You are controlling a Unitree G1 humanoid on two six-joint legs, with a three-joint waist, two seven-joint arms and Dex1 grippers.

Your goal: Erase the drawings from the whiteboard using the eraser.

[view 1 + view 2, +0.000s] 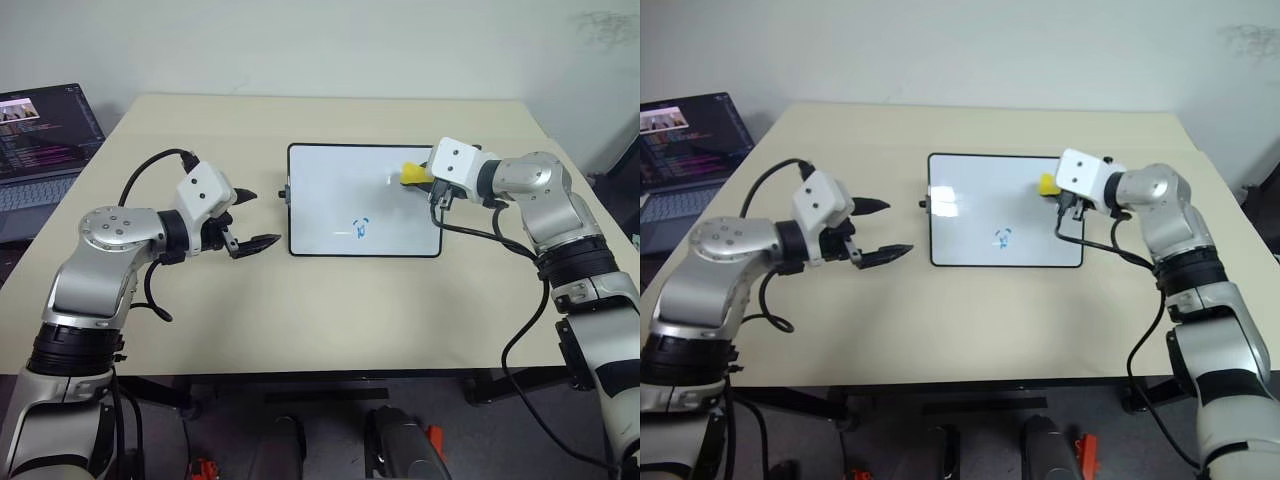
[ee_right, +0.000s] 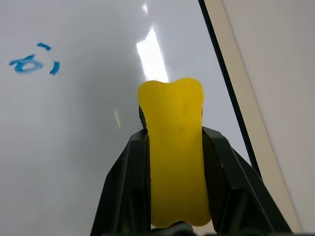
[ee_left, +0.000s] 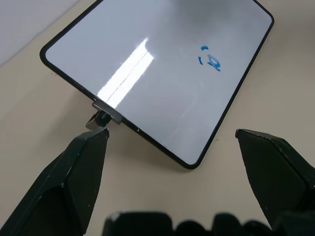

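1. the whiteboard (image 1: pixel 330 200) is lying flat near the middle of the beige worktop (image 1: pixel 330 310), its long sides running left to right and a small black knob (image 3: pixel 101 118) sticking out of its left short side.
2. the drawings (image 1: pixel 361 228) are sitting low on the board, about midway across: a small cluster of blue strokes, with the surface around them looking white and glossy.
3. the right pincer (image 2: pixel 174 147) is clamping the eraser (image 2: pixel 174 162) between its two black fingers, the yellow block bulging out past the fingertips.
4. in the head views the eraser is showing as a yellow patch over the board's upper right corner, well apart from the blue strokes; whether it is pressing on the board or hovering just above is hard to tell from these angles.
5. the left pincer (image 1: pixel 252 218) is hanging over the worktop just left of the board, its fingers spread wide and gripping nothing, pointing toward the board's left edge.
6. one left fingertip (image 3: pixel 96 140) is sitting close to the knob in the wrist view, seemingly not touching it.
7. a laptop (image 1: pixel 40 150) is standing open at the far left, its screen lit.
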